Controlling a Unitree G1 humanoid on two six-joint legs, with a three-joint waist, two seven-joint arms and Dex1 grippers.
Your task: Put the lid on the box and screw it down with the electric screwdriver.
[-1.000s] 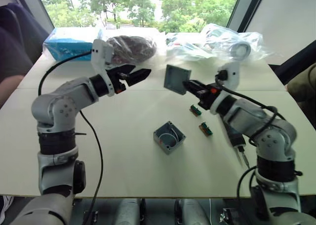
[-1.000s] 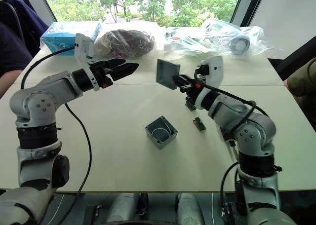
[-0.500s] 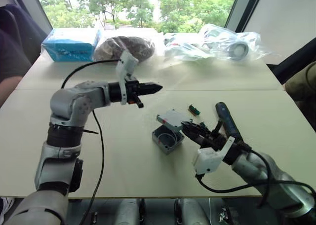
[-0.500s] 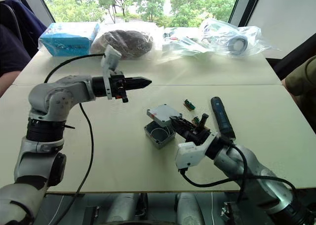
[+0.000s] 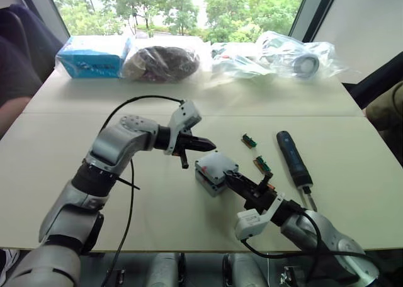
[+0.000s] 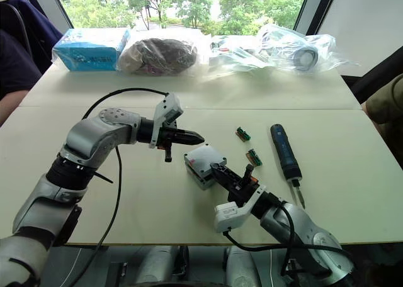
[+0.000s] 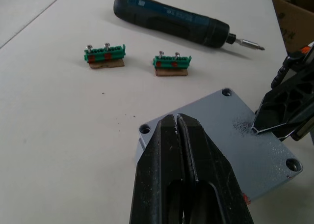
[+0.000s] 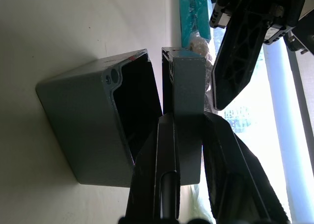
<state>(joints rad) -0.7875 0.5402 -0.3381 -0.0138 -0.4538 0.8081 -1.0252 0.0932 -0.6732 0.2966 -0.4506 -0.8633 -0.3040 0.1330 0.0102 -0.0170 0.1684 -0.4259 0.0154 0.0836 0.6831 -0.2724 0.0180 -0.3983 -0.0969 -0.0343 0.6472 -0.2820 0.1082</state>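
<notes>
While the right gripper [image 5: 232, 176] reaches up from the lower right of the frame, its two black fingers are clamped on the near edge of the lid [image 5: 216, 166], one finger above the grey plate and one beneath it. In the right wrist view the lid [image 8: 189, 81] sits just off the open mouth of the box [image 8: 93, 126], a narrow gap showing between them, so it is not yet seated flat. From the head camera the lid covers the box [image 5: 208, 185] almost fully at the centre of the pale table [image 5: 157, 218].

Just beyond, to the left of centre, the left gripper [image 5: 208, 144] hovers with its fingers pressed together, holding nothing, its tip close above the lid's far left corner.

To the right of the box lie two small green connectors [image 5: 261, 165], and further right the electric screwdriver [image 5: 293, 158] rests flat on the table, its bit pointing toward the near edge.

Along the top of the frame sit a blue package [image 5: 94, 55], a dark bundle in a clear bag [image 5: 162, 60], and more clear plastic bags [image 5: 283, 55] by the window.
</notes>
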